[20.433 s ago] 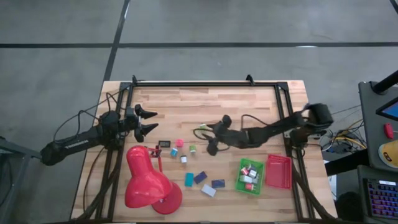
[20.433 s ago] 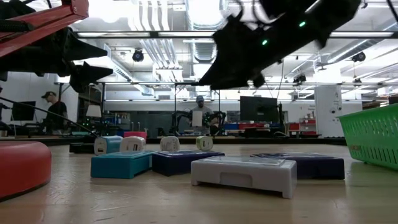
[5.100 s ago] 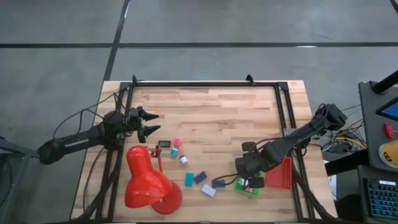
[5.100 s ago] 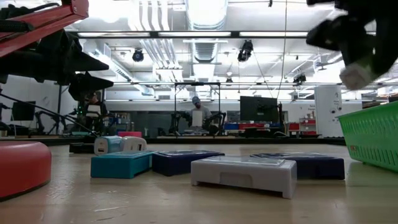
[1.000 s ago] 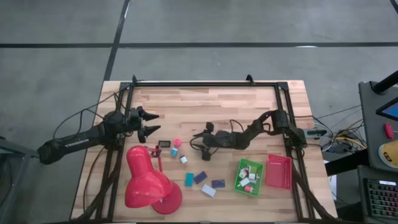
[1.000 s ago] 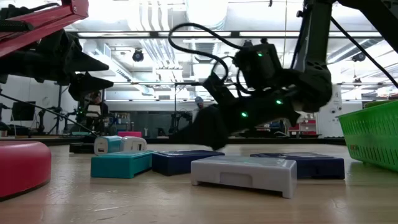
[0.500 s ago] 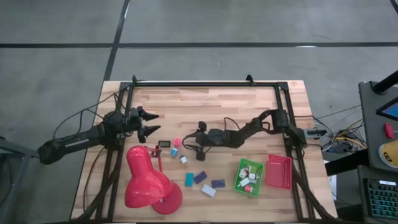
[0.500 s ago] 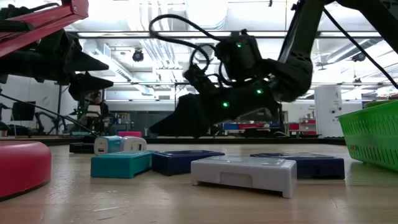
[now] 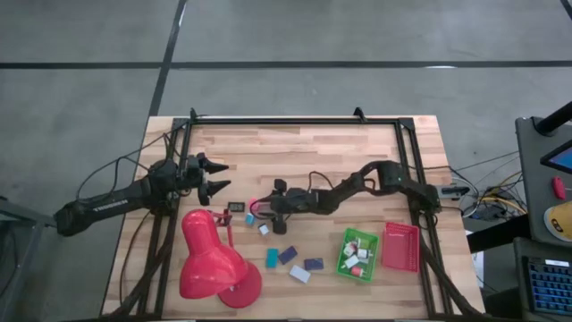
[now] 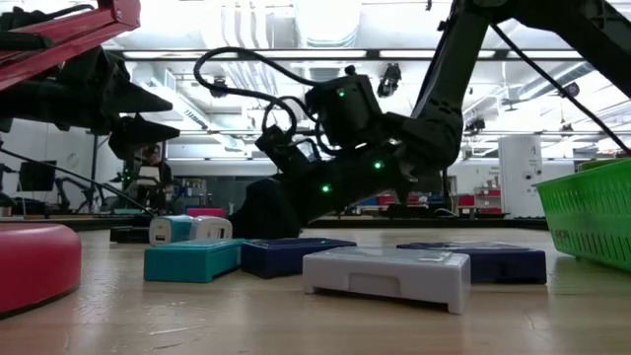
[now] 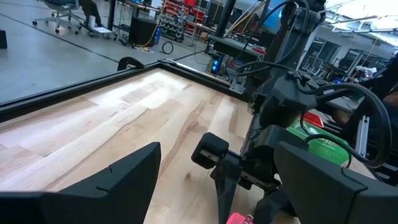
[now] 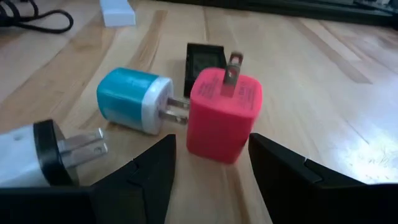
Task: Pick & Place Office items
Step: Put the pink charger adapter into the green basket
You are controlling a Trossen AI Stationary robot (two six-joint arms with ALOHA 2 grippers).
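Note:
The office items lie on the wooden table. A pink plug cube (image 12: 224, 115) stands prongs up beside a teal-and-white plug (image 12: 134, 99), a white plug (image 12: 37, 155) and a small black piece (image 12: 205, 59). My right gripper (image 12: 211, 142) is open and low over the table, one finger on each side of the pink cube (image 9: 255, 205), apart from it. Nearer the front edge lie flat blocks: teal (image 9: 272, 258), dark blue (image 9: 288, 255) and white (image 9: 299, 274). My left gripper (image 9: 219, 174) waits open at the table's left.
A big red desk lamp (image 9: 210, 259) stands at the near left. A green tray (image 9: 344, 259) with several small pieces and a red tray (image 9: 400, 246) sit at the near right. A black frame rail (image 9: 295, 121) runs along the far edge; the far half is bare wood.
My right gripper has gone toward the table's left edge and a little down, up to the pink plug cube, which now stands between its fingers. Its fingers have closed a little. A green-and-white plug has gone from the table's middle.

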